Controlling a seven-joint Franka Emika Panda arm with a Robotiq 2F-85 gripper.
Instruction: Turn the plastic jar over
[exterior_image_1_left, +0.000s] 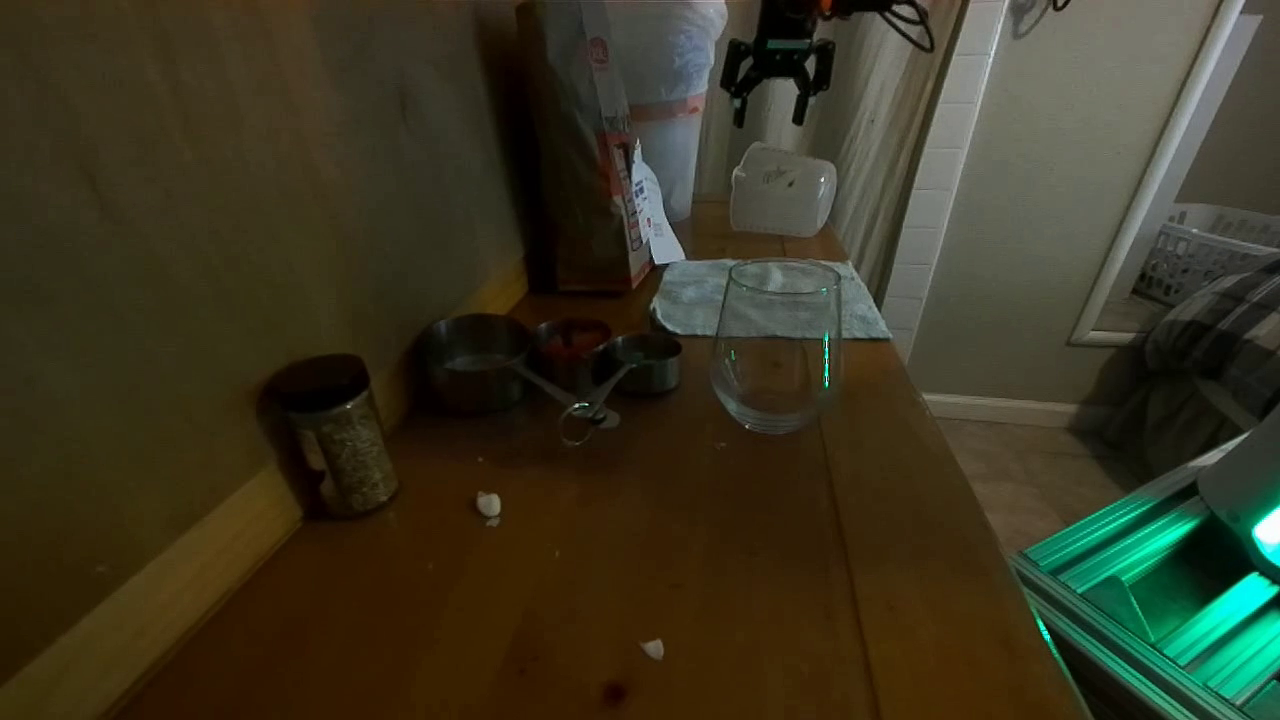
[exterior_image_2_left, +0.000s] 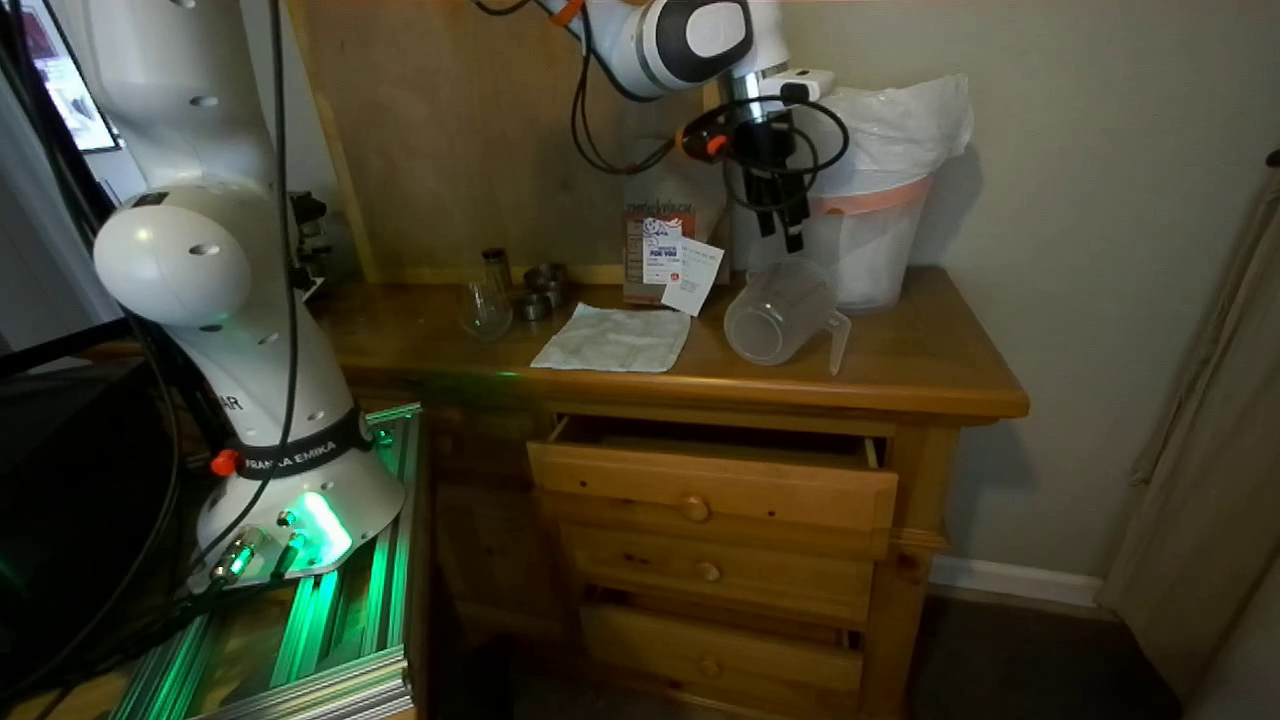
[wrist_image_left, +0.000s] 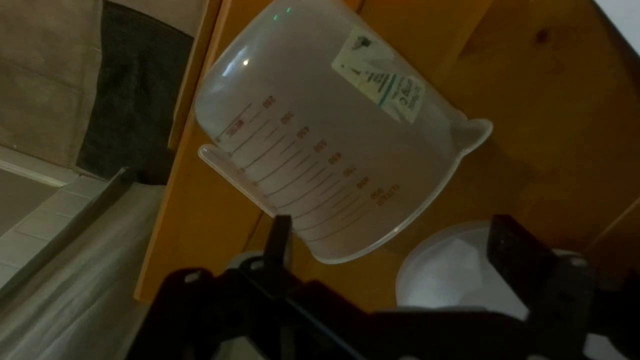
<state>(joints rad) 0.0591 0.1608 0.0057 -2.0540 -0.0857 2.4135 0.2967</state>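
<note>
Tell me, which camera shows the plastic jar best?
The wrist view: the plastic jar is largest there, its printed scale, label and spout visible. Both exterior views show it smaller, on its side; its round base shows in an exterior view.

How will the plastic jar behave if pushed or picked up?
Likely light for its size: the plastic jar is translucent and looks empty. Lying on its rounded side, it may roll if pushed, though the handle could check that. Shiny, so possibly slippery.
</note>
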